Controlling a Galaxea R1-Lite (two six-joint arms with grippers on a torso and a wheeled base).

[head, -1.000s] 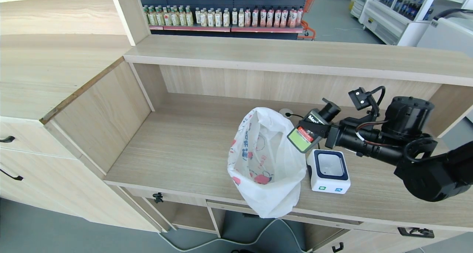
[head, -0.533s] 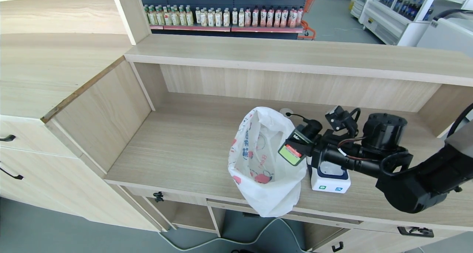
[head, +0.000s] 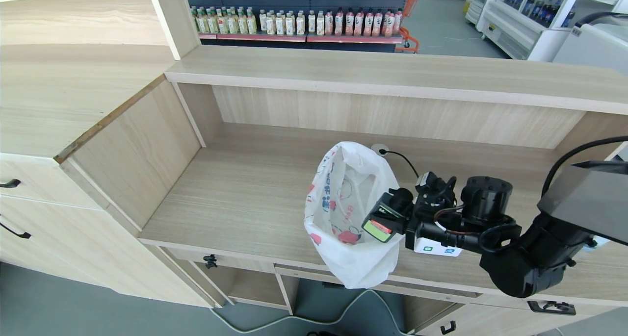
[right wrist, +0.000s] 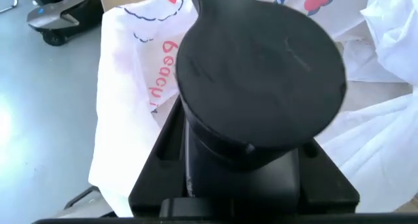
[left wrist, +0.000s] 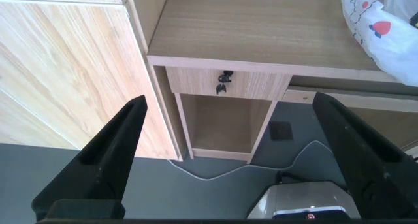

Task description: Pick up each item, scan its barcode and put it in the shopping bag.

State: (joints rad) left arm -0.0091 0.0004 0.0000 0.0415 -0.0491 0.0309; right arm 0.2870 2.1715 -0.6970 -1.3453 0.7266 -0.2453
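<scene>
The right gripper (head: 398,212) pinched the bottle (head: 379,228) between its fingers, beside the near rim of the bag (head: 338,198), so it was best carried over the opening and lowered before the fingers spread.

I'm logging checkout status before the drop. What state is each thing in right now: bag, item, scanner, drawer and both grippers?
shopping bag: standing on the counter, mouth open.
black bottle: capped, tilted, held at the bag's mouth, not yet released.
right gripper: shut on the black bottle.
left gripper: open, holding nothing.
scanner: on the counter beside the bag, partly hidden.
drawer: shut.
</scene>
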